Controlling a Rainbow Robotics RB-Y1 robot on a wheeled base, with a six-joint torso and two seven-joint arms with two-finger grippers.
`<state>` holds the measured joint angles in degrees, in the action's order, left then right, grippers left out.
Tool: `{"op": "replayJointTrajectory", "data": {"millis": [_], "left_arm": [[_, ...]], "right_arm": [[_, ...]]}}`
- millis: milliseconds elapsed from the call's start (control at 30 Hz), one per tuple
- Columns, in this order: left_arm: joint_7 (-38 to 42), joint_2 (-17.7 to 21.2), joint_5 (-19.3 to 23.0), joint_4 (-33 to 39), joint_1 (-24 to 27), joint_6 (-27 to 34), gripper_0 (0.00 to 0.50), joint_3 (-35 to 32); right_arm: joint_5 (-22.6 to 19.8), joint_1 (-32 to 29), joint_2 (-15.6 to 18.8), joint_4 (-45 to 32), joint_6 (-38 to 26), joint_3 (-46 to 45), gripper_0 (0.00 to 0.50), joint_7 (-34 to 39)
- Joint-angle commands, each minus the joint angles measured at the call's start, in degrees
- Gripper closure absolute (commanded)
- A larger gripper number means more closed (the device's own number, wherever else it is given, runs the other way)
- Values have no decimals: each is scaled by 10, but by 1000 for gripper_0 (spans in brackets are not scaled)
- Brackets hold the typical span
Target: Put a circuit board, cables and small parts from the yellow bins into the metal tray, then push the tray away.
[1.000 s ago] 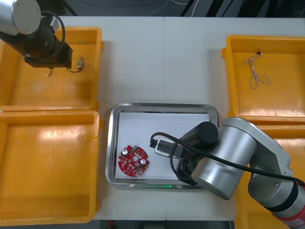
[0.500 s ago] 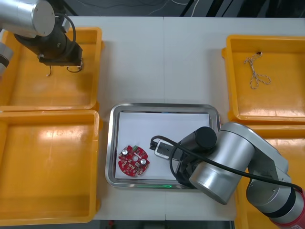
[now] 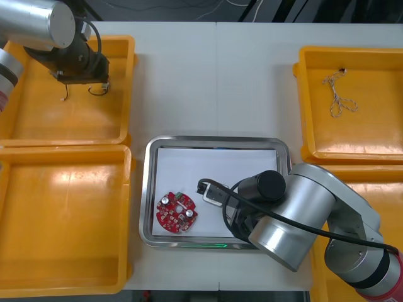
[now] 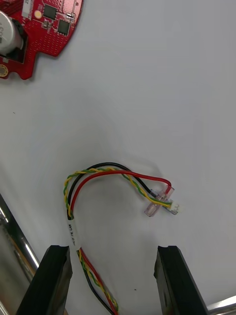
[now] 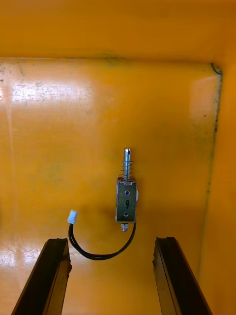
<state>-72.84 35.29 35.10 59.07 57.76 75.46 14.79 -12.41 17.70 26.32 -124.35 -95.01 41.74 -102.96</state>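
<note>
Your right end effector (image 4: 113,248) hangs spread over the tray (image 3: 151,189); the cable (image 4: 98,172) lies free inside, beside the board (image 3: 177,212), so it looks delivered. Your left end effector (image 5: 110,241), in the bin (image 3: 38,119) far left of the tray, is spread above a metal part (image 5: 126,201), still coming down to it

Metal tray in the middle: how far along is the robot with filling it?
Done: a red circuit board and a red and yellow cable lie in the metal tray, the cable beneath the open right gripper. In hand: the open left gripper hovers over a small metal part in a yellow bin. Left: that part, then pushing the tray away.
</note>
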Motion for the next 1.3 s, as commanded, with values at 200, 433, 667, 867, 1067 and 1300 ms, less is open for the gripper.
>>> {"op": "replayJointTrajectory", "data": {"millis": [200, 433, 667, 867, 1067, 1300], "left_arm": [[-87, -37, -24, -84, 72, -54, 0, 4], [-98, -52, -30, -121, 80, -90, 0, 4], [-105, -55, -38, -128, 80, -90, 0, 16], [-107, -56, -35, -143, 79, -107, 0, 29], [-107, -55, -26, -155, 79, -116, 0, 43], [-106, -55, -20, -158, 75, -126, 0, 54]], "right_arm": [[5, 24, -30, -17, -33, -22, 0, 1], [-6, 59, -50, -56, -130, -88, 0, 6], [-67, 89, -50, -100, -150, -182, 0, 14], [-126, 124, -43, -110, -150, -275, 0, 17], [-173, 130, 3, -111, -150, -359, 0, 20], [-205, 132, 54, -110, -150, -427, 0, 28]]}}
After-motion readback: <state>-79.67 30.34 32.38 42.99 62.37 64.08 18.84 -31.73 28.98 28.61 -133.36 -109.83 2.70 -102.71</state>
